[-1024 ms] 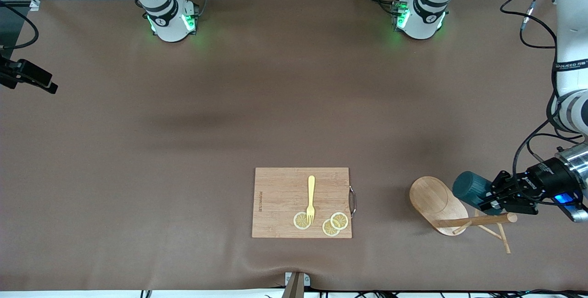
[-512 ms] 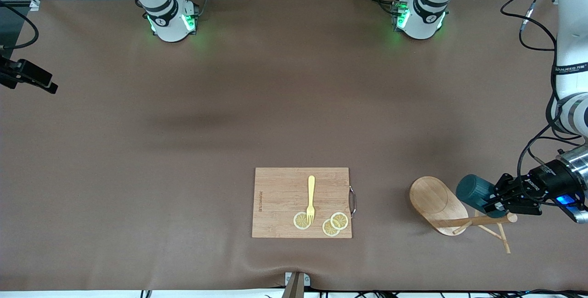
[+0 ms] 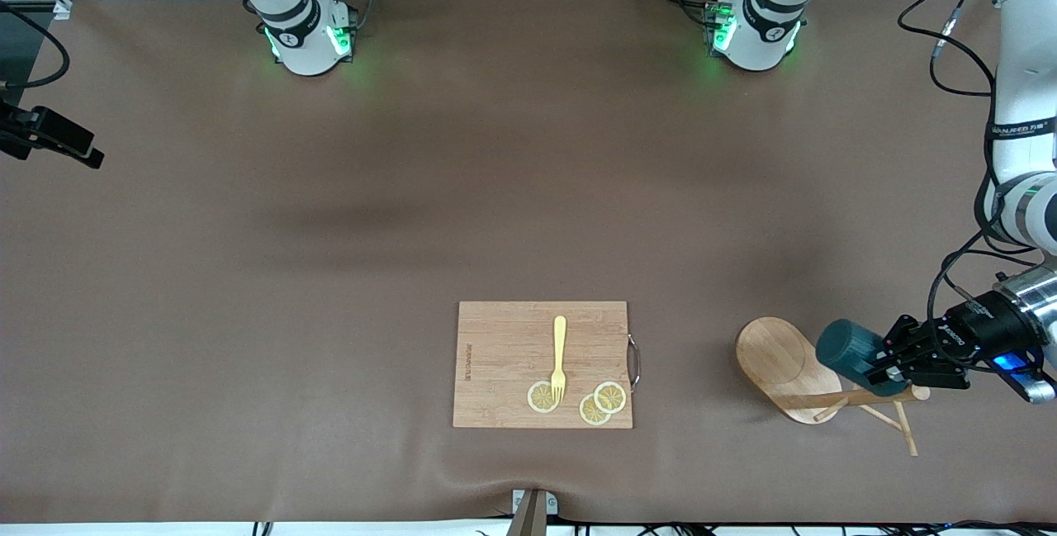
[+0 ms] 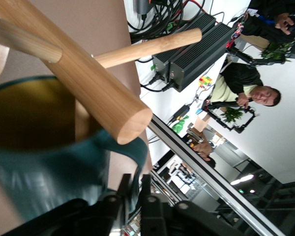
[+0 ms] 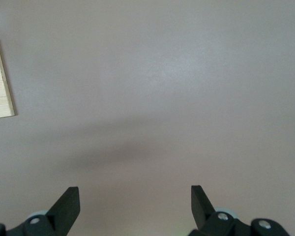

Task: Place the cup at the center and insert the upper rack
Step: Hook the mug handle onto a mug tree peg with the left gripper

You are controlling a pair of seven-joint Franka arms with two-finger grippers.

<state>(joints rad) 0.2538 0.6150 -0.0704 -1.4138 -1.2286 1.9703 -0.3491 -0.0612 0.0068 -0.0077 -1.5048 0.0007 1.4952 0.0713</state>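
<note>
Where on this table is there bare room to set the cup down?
Bare mat stretches from the cutting board up to both arm bases. It is crowded at the left arm's end, where the left gripper holds the cup at the standing upper rack.

Surface: brown table (image 3: pixel 330 272) | On it: wooden cutting board (image 3: pixel 504 354), upper rack (image 3: pixel 780 367) standing upright

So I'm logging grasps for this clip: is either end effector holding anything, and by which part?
The left end effector holds the mug by its loop handle, at the standing mug tree. The right end effector is open and empty.
</note>
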